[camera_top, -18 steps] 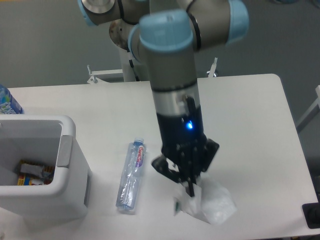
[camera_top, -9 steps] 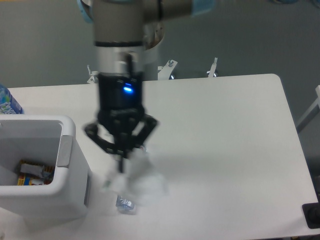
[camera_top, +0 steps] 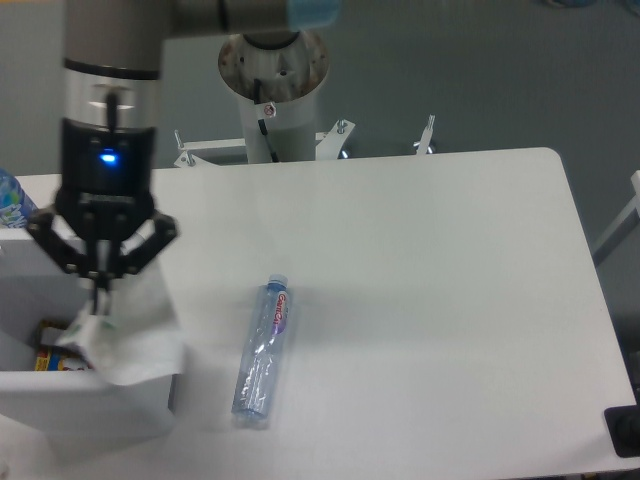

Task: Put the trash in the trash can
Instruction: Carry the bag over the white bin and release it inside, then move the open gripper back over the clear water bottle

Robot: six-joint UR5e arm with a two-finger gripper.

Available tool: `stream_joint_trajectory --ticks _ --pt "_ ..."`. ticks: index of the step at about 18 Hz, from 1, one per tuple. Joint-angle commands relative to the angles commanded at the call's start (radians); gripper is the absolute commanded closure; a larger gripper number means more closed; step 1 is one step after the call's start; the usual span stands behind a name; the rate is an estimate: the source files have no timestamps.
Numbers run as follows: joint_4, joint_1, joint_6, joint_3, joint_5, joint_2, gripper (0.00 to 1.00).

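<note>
Nearest, at the table's (camera_top: pixel 450 300) front left corner, stands the one bin (camera_top: pixel 60 410), some coloured packaging lying inside. One wrapper (camera_top: pixel 125 345) hangs over the bin's right side, pinched in the closed gripper (camera_top: pixel 100 298) above it. Just right, one crushed bottle (camera_top: pixel 263 350) lies flat near the front edge, cap pointing away. Farther back, a second bottle (camera_top: pixel 12 200) peeks in at the left edge.

Crushed bottle (camera_top: pixel 263 352), lying on the bench (camera_top: pixel 430 300): pink-purple label bearing white lettering, too small and blurred to read with any confidence. Packaging inside the trash can (camera_top: pixel 60 400): red and yellow print, illegible. No other text, number or sign can be read.
</note>
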Motion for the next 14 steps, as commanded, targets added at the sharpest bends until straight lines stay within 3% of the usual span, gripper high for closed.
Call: stream_joint_trajectory --ticks 1,2,6,8,12,14 --pt "0.000 -0.009 0.003 -0.002 0.000 -0.003 1.00" --pt "0.002 -0.021 0.009 -0.003 0.000 -0.006 0.89" --pt "0.002 -0.060 0.009 -0.026 -0.003 -0.009 0.72" --pt "0.002 -0.072 0.011 -0.026 -0.008 -0.011 0.54" --pt "0.003 -0.071 0.014 -0.020 -0.005 -0.002 0.08" --pt "0.002 -0.065 0.011 -0.017 -0.005 0.003 0.04"
